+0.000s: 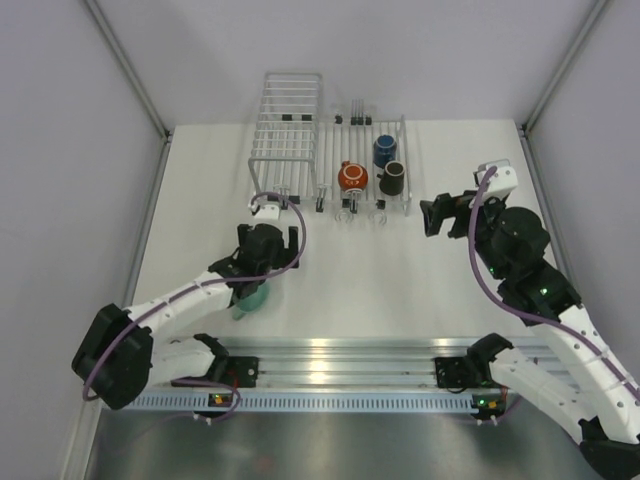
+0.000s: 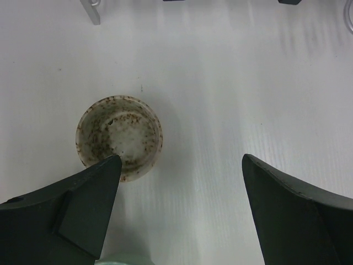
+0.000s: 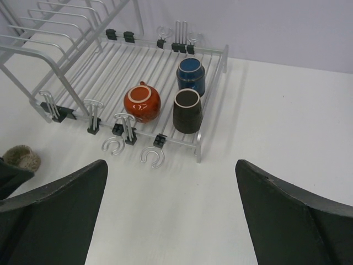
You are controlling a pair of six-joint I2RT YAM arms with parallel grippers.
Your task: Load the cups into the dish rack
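Silver wire dish rack [image 1: 345, 140] sits top centre of the top view, just right of a taller wire basket [image 1: 285, 120]. It holds three cups. The orange-red cup [image 3: 142, 102] is at the middle of the right wrist view. The dark blue cup [image 3: 191, 75] is up and right of it, and the brown cup [image 3: 187, 110] is directly below the blue one. Cannot tell if blue and brown touch.

Left gripper [image 2: 179, 160] is spread wide and holds nothing, hanging over the white table [image 2: 248, 83]. The beige speckled cup [image 2: 118, 138] stands upright on the table, left of centre in the left wrist view. It is at the tip of the left finger [image 2: 83, 204], outside the gap between the fingers. The mint-teal cup [image 1: 252, 298] is on the table under the left arm, lower left of the top view, well apart from the rack.

Right gripper [image 3: 170, 165] is also spread wide and empty, right of centre in the top view, pointing at the rack.
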